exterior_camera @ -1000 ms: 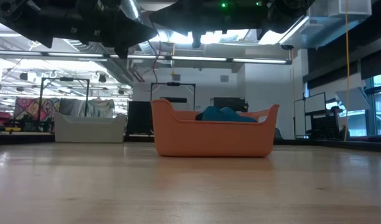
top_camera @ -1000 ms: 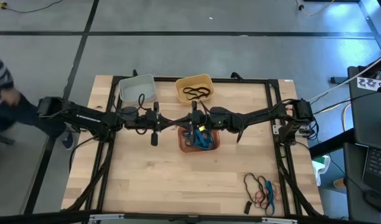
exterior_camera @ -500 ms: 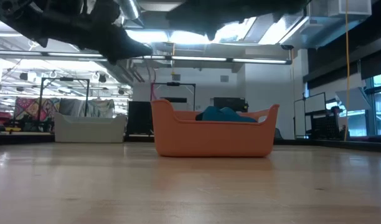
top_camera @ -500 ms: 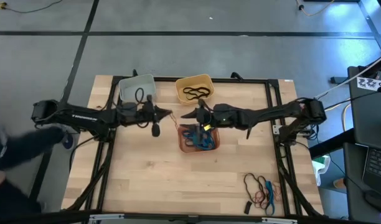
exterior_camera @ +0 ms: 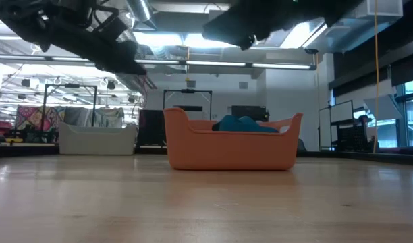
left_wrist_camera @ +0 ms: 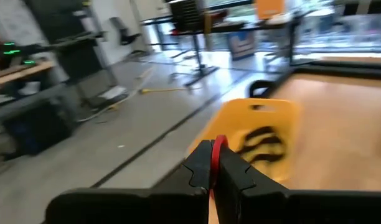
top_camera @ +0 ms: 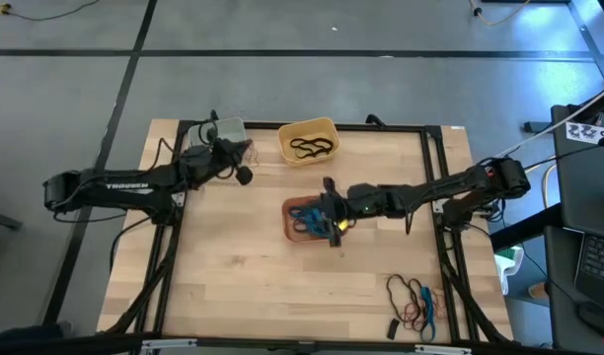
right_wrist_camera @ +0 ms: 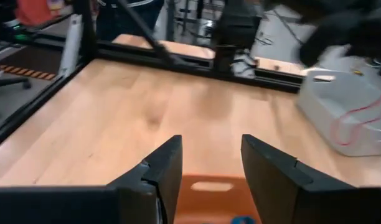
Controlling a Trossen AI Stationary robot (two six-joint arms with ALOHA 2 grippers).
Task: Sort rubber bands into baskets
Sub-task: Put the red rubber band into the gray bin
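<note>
My left gripper (top_camera: 243,158) is by the pale grey-white basket (top_camera: 228,128) at the far left, shut on a red rubber band (left_wrist_camera: 216,152). The arm hides most of that basket. The yellow basket (top_camera: 307,141) holds black bands (top_camera: 312,148). My right gripper (right_wrist_camera: 209,162) stands open above the salmon basket (top_camera: 304,222) at mid-table, with nothing between its fingers. Blue bands (exterior_camera: 243,123) are heaped in that basket. More loose bands (top_camera: 415,301) lie on the table at the near right. My left gripper pinches the red band (left_wrist_camera: 216,144) between its two fingertips, which point nearly level. In the right wrist view the band's loop (right_wrist_camera: 355,127) hangs slack below the gripper, in front of the grey-white basket's wall (right_wrist_camera: 340,102). Whether it touches the basket, I cannot tell.
A black frame (top_camera: 435,187) runs round the table's edges. A small dark object (top_camera: 392,327) lies by the loose bands. Bare wood (top_camera: 233,276) stretches across the near left half of the table.
My left gripper has swung from mid-table toward the far left, to the grey-white basket, staying shut on the red band. My right gripper has opened over the salmon basket, tipped slightly downward and drawn back toward the table's right and near side.
</note>
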